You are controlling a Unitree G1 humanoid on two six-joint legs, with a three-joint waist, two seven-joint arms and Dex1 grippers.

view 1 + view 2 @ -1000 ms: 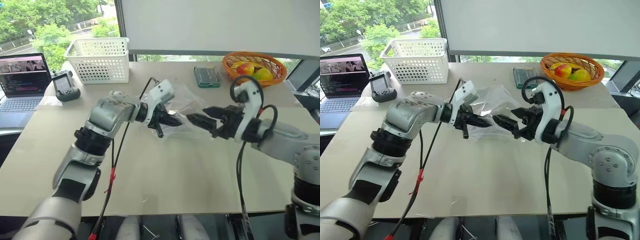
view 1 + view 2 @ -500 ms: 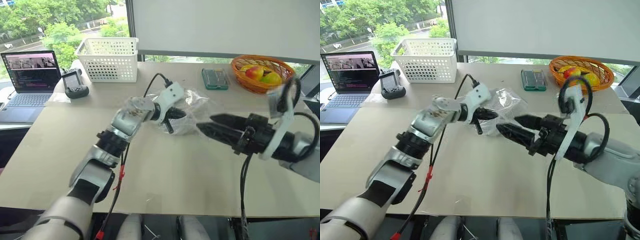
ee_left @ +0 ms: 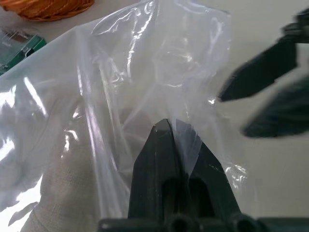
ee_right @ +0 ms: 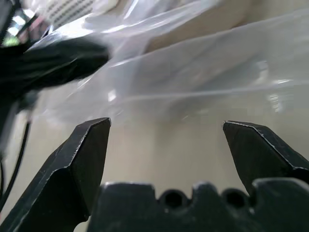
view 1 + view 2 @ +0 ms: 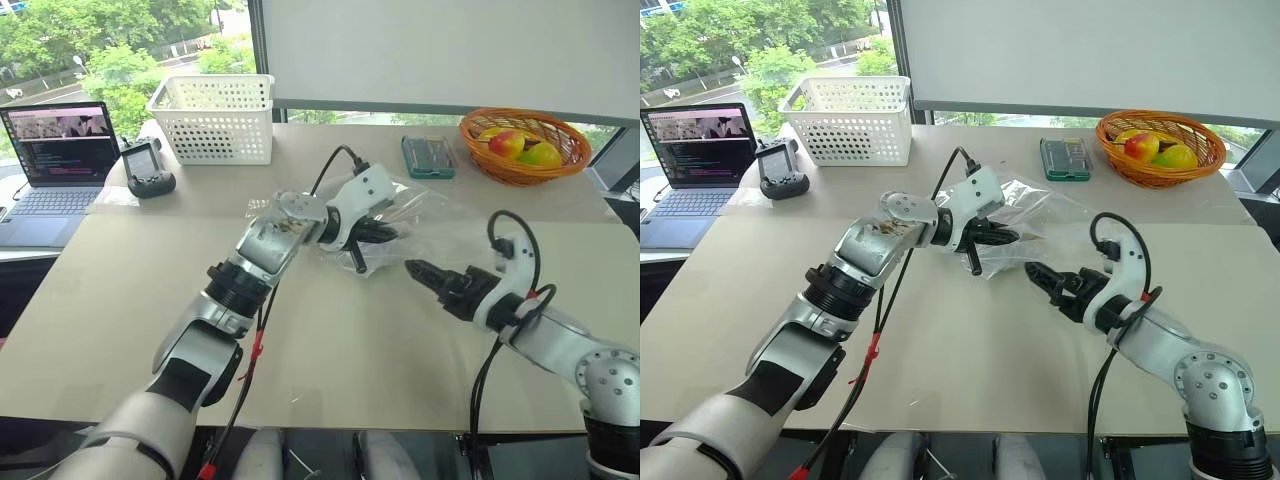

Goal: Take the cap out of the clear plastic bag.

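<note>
Cap (image 3: pixel 58 193): pale beige-grey woven fabric, prob. only a corner of it visible, inside clear plastic bag (image 5: pixel 420 215) mid-table. Bag's glossy, crinkly. My left gripper (image 5: pixel 385 234) pinched tight on bag film; right gripper (image 4: pixel 164 145) spread wide, just beside bag.

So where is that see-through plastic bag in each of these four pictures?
Left eye view: clear plastic bag mid-table, pinched by the shut left gripper.
Right eye view: centre, beside that gripper.
Left wrist view: spread across the frame, around the fingers.
Right wrist view: across the upper half, beyond the open right gripper.
Shared landmark: the orange fruit basket.
</note>
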